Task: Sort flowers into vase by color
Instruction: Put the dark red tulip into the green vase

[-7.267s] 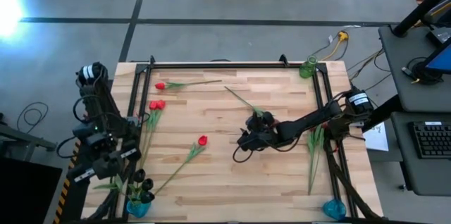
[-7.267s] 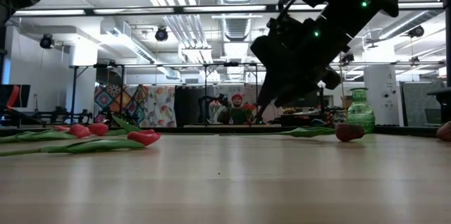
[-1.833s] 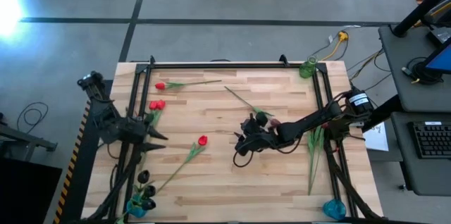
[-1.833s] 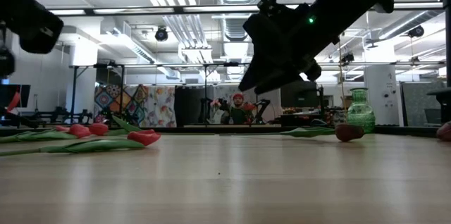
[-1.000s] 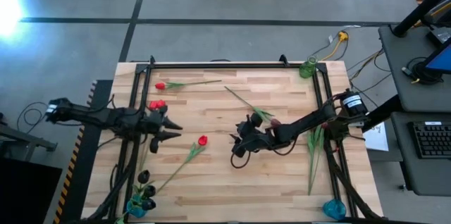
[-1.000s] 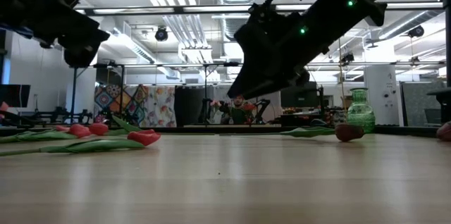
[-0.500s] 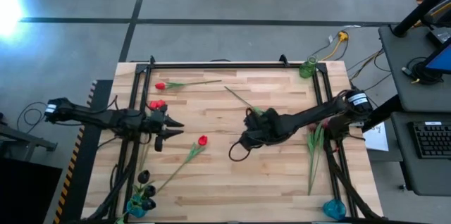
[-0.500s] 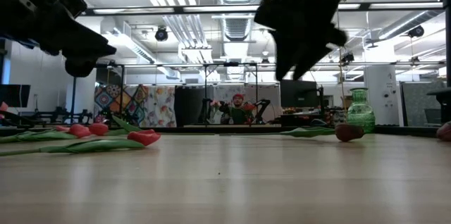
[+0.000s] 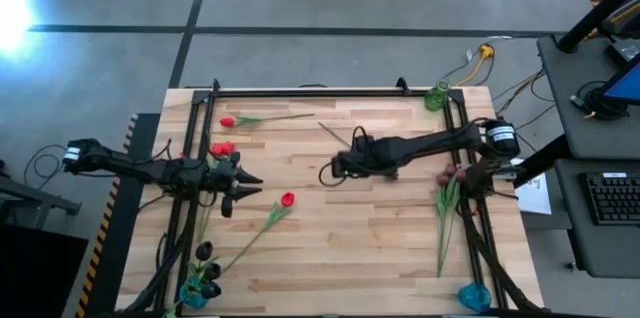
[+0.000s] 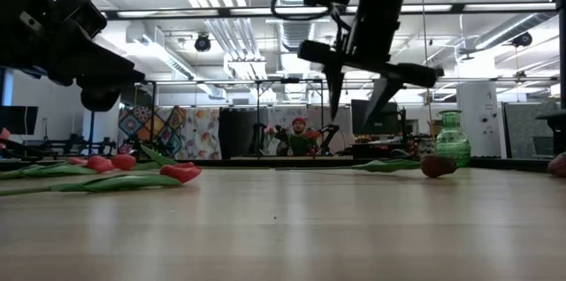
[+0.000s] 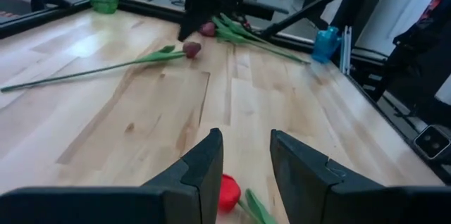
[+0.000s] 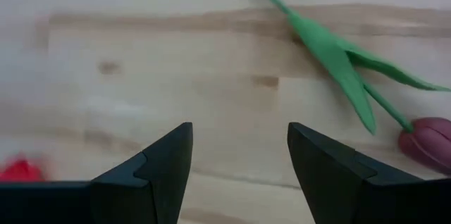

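My left gripper [image 9: 250,185] [image 11: 246,153] is open and hovers over the table's left half. Its fingers point at the head of a red flower [image 9: 288,199] [image 11: 227,192], which lies flat with its stem running toward the near left corner. My right gripper [image 9: 338,166] [image 10: 358,104] [image 12: 239,153] is open and points down above the table's middle. It is beside a maroon flower [image 12: 426,143] [image 11: 192,49] that lies on its stem and leaf [image 12: 338,55]. Other red flowers [image 9: 222,148] lie near the left edge.
A blue vase [image 9: 197,293] at the near left corner holds dark flowers. A green vase [image 9: 437,97] [image 10: 452,144] stands at the far right corner and another blue vase [image 9: 473,297] at the near right. More flowers [image 9: 445,208] lie along the right edge. A black frame rims the table.
My right gripper has moved toward the table's far edge and tipped from a slant until its fingers point steeply down above the table. My left gripper has moved across and down to the red flower's head.
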You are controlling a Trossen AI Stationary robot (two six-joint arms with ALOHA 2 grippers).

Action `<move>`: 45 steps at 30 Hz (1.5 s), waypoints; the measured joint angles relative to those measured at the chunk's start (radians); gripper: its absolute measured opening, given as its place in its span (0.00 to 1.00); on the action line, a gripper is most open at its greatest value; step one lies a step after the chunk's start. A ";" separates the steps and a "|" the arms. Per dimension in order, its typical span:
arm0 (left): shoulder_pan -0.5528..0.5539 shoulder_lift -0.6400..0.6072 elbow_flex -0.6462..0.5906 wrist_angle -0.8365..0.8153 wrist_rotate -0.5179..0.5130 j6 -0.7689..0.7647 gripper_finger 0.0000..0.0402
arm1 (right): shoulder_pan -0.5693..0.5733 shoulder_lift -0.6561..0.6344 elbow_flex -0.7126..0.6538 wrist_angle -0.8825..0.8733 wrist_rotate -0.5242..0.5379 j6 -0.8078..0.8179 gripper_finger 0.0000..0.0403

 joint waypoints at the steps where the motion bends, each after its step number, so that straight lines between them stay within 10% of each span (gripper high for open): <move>1: 0.000 0.002 0.000 -0.001 0.000 0.002 0.27 | -0.015 0.001 0.000 -0.001 -0.017 0.037 0.56; 19: -0.006 0.026 0.000 -0.066 0.000 -0.004 0.27 | -0.063 0.005 -0.007 -0.079 -0.056 0.461 0.56; 23: -0.008 0.032 -0.001 -0.083 0.027 -0.032 0.27 | -0.059 0.022 -0.008 0.136 0.018 0.504 0.56; 34: -0.019 0.042 -0.001 -0.091 0.096 -0.032 0.27 | -0.060 0.052 -0.004 0.741 0.036 0.223 0.56; 40: -0.019 0.043 -0.001 -0.091 0.108 -0.025 0.27 | -0.058 0.053 -0.004 0.880 0.239 -0.238 0.56; 45: -0.019 0.044 0.001 -0.088 0.108 -0.042 0.27 | -0.092 0.061 -0.005 0.874 0.364 -0.147 0.56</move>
